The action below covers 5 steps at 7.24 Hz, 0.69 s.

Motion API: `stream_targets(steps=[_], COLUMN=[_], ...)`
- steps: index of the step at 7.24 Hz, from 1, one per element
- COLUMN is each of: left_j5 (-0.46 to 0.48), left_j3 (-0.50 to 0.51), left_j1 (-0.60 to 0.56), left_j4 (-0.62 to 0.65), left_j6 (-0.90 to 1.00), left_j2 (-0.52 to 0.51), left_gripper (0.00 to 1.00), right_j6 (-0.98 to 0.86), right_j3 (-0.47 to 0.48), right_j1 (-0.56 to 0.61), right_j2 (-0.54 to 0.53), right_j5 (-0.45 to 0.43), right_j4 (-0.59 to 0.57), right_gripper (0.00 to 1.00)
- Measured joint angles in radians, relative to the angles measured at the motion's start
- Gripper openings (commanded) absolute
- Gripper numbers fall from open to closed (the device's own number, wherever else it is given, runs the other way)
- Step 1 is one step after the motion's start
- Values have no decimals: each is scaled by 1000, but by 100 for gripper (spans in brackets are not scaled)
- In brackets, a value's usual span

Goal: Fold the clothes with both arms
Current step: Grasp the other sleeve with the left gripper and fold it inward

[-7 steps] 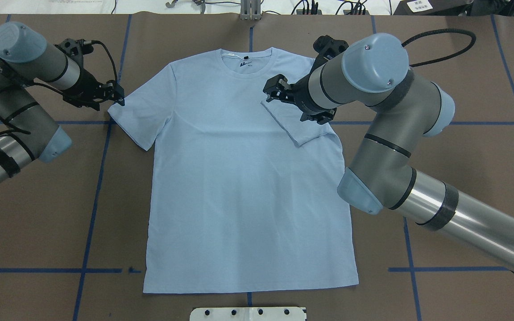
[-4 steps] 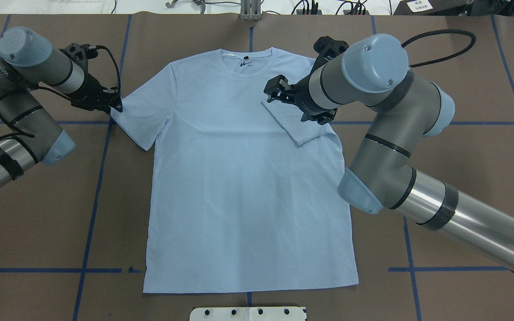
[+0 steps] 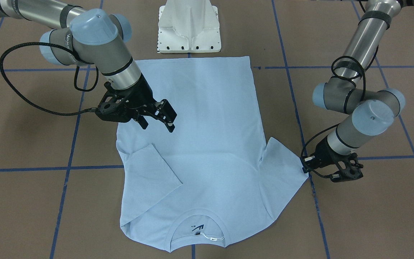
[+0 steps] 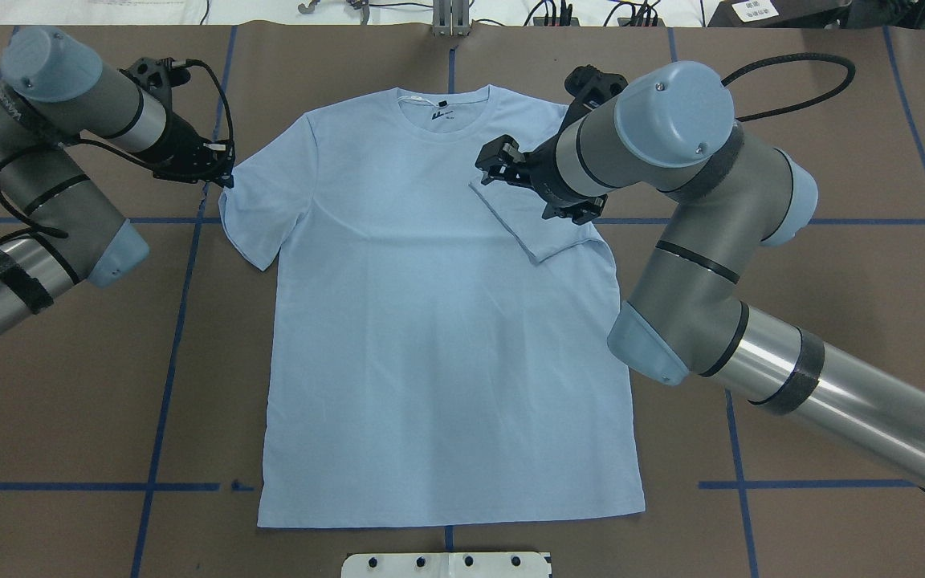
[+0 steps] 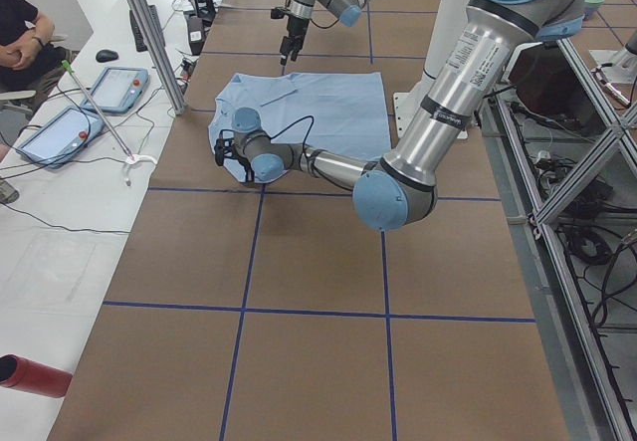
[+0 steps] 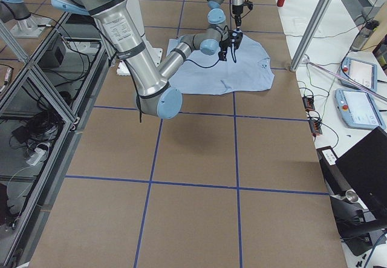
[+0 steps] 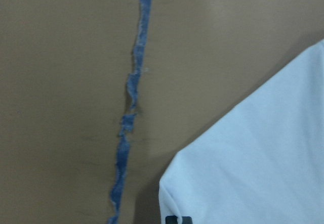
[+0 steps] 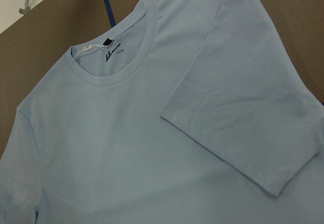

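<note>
Lying flat on the brown table (image 4: 69,417), a light blue T-shirt (image 4: 438,337) sits centred between the two arms, hem toward the robot, collar away. Nearest the robot, a white base plate (image 4: 446,564) sits just short of the hem. Blue tape lines (image 4: 165,385) cross the table and run under the cloth. The shirt body is smooth, with faint creases only. Further out, the right sleeve (image 4: 531,229) is folded inward and lies on the chest, its hem edge slanting across the fabric. The right gripper (image 3: 158,126) hangs over that side of the shirt, fingers spread apart, holding nothing; the front camera shows it raised clear of the cloth. On the other side the left sleeve (image 4: 262,209) lies spread out on the table. The left gripper (image 4: 220,175) is down at this sleeve's outer corner, its fingers pressed together on the corner of the hem; the wrist camera shows a dark fingertip right at that corner. Farthest out, the ribbed collar (image 4: 444,120) lies open, with a white neck tag (image 8: 81,52) inside it.
</note>
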Motion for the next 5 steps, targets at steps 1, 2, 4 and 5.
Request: stream_targets(steps=[1, 2, 4, 5], left_j5=[0, 0, 6, 8], left_j3=[-26, -26, 67, 111], left_j1=[7, 30, 91, 106], left_j4=[0, 0, -3, -8], left_j6=[-70, -149, -249, -261], left_j2=[-29, -81, -220, -267], left_gripper=[0, 0, 78, 99], right_j6=[0, -1, -6, -8], right_j3=[1, 1, 2, 3], right_j1=[0, 0, 3, 3], right_j2=[1, 1, -5, -10], right_j5=[1, 2, 5, 5], right_j4=[0, 0, 1, 1], right_gripper=[100, 100, 100, 100])
